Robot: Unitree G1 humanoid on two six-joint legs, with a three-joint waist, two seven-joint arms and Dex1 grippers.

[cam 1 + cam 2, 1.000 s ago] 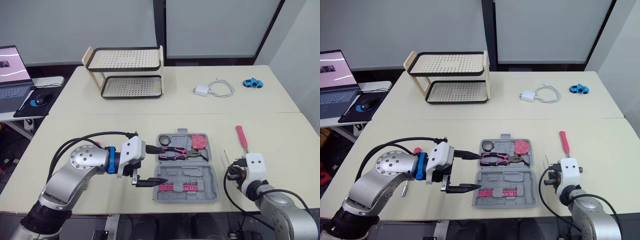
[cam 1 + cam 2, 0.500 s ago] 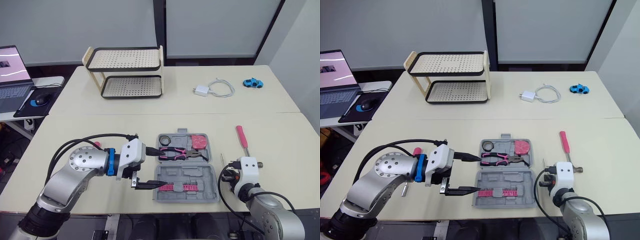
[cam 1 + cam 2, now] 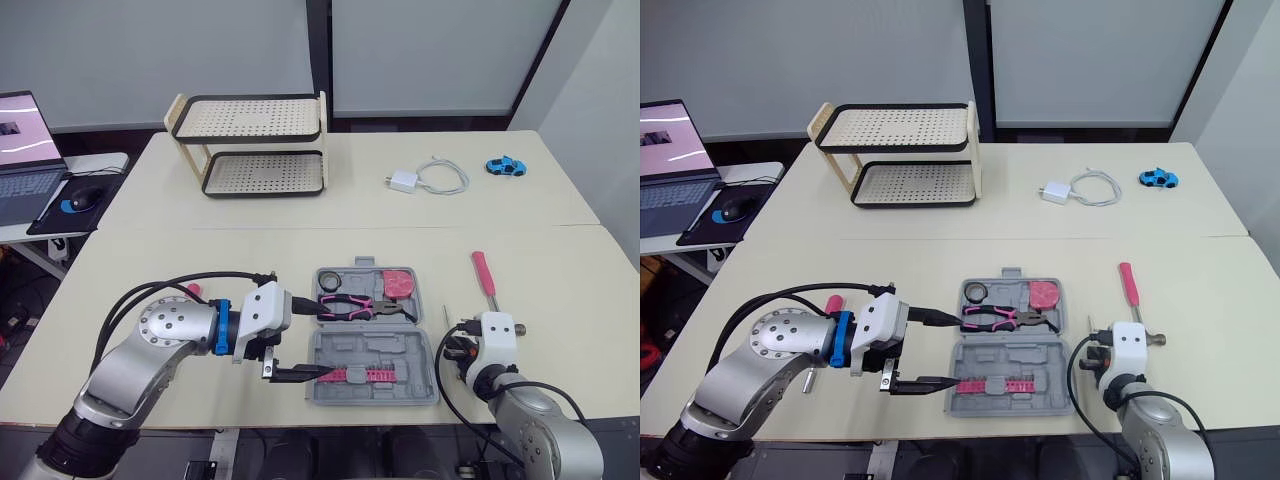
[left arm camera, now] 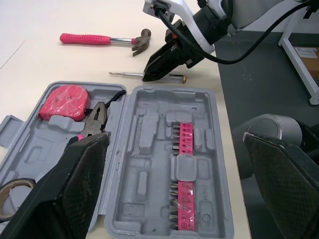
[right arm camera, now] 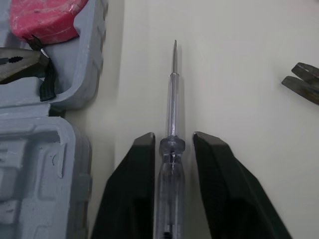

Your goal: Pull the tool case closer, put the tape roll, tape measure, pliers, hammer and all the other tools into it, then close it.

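The grey tool case (image 3: 395,350) lies open in front of me. It holds a tape roll (image 3: 332,277), pink-handled pliers (image 3: 358,305), a pink tape measure (image 3: 400,283) and a pink bit strip (image 3: 355,374). My left gripper (image 3: 320,338) is open wide at the case's left edge, one finger by the pliers, the other by the bit strip. A clear-handled screwdriver (image 5: 172,114) lies on the table right of the case. My right gripper (image 5: 173,137) is open, its fingers (image 5: 137,189) close on either side of the handle. The pink-handled hammer (image 3: 484,279) lies further right.
A two-tier rack (image 3: 255,145), a white charger with cable (image 3: 425,178) and a blue toy car (image 3: 505,165) sit on the far table. A laptop (image 3: 22,150) and mouse (image 3: 80,199) are far left. A red-ended tool (image 3: 832,302) lies partly under my left arm.
My right gripper has come down to the table, over the screwdriver beside the case. The left gripper has barely moved and stays open.
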